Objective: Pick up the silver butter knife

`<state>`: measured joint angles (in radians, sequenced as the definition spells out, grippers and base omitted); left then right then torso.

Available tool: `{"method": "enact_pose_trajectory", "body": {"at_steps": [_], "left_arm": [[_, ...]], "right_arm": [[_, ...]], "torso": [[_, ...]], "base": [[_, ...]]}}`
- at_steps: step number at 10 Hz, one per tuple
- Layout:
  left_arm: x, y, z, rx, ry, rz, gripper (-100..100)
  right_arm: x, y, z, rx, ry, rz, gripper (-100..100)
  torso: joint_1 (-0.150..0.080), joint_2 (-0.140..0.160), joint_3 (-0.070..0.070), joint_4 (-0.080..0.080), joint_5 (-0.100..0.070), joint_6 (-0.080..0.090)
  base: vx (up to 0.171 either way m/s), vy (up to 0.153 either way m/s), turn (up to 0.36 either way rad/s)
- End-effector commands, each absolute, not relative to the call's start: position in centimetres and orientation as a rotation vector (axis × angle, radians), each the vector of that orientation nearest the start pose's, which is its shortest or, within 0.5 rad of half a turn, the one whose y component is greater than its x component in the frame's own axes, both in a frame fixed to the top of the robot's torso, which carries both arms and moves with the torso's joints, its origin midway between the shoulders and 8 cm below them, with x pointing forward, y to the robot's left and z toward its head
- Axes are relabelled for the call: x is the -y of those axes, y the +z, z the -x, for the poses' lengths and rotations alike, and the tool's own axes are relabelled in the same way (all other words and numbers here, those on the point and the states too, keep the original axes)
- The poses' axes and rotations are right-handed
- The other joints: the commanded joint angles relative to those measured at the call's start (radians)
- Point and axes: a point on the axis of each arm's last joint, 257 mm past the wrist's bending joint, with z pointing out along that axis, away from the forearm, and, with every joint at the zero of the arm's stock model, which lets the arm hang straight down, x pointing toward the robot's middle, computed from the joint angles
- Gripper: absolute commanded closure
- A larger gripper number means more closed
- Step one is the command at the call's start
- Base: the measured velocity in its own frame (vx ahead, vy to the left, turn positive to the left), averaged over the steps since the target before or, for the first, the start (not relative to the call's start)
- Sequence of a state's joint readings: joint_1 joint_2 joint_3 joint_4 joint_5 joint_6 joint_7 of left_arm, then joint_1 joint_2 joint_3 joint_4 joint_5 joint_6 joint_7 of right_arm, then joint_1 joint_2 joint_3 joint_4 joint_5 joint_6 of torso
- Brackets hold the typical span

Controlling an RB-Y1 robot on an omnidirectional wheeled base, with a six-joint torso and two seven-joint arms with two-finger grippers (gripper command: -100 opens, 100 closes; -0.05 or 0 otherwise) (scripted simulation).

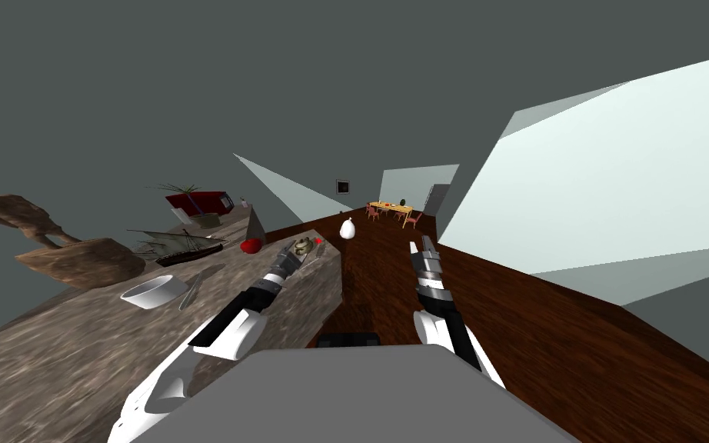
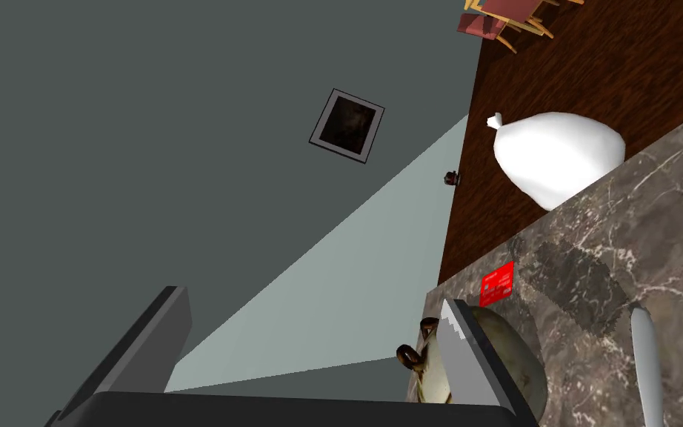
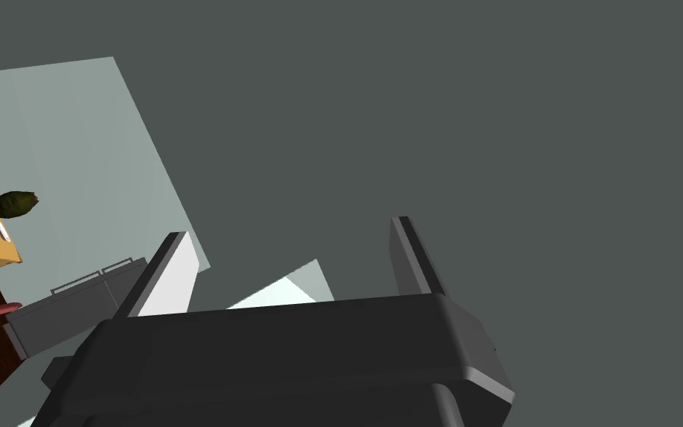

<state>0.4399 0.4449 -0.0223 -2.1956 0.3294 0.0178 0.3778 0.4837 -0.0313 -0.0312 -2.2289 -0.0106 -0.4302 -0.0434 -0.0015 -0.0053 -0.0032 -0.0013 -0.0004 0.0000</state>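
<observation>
Left gripper (image 2: 310,296): fingers spread wide with nothing between them. It hangs over the far corner of the marble counter (image 2: 629,222) and aims out past the edge.
One finger (image 2: 466,356): it crosses in front of a rounded olive-brown pot (image 2: 514,356). I cannot tell whether they touch.
Butter knife (image 2: 645,356): I take it to be the slim pale grey piece with a rounded tip. It lies flat on the counter just beyond the pot, outside the open fingers.
Doubt: a second slim grey piece (image 1: 190,291) lies beside the white bowl (image 1: 149,292), farther back along the counter. It could be the knife instead.
Why the hand sits so: wide open and raised, it looks like an approach, not a grasp. The gripper is not yet lined up over the blade.
What the pick calls for: the piece is thin and flat on stone, so the fingers need to come down astride it.
Red card (image 2: 498,284): it sits at the counter's corner, near the pot.
Edge: the counter drops off right past the card to the dark wood floor (image 2: 592,67), where a white bag (image 2: 558,156) sits.
Open room: bare marble lies around the knife, but the pot crowds one side.
Right gripper (image 3: 289,228): its fingers are parted and empty. It is out over the floor, well apart from the counter.
</observation>
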Motion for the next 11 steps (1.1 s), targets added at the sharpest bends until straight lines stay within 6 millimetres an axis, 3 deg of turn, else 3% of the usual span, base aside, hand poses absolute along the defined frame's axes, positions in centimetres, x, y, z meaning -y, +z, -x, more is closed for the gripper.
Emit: {"method": "enact_pose_trajectory", "body": {"at_steps": [1,11], "left_arm": [[-28.0,-12.2,-42.2,-1.1,-1.592,1.31,-100],[-29.3,-17.6,-42.8,-1.225,-1.597,1.703,-100]], "right_arm": [[29.2,-0.6,-36.4,-0.686,1.297,-0.744,0],[29.2,-0.6,-36.4,-0.686,1.297,-0.744,0]], "torso": [[0.0,0.0,0.0,0.0,0.0,0.0],[0.0,0.0,0.0,0.0,0.0,0.0]], "base": [[0.055,-0.022,0.03],[0.064,-0.029,0.032]]}}
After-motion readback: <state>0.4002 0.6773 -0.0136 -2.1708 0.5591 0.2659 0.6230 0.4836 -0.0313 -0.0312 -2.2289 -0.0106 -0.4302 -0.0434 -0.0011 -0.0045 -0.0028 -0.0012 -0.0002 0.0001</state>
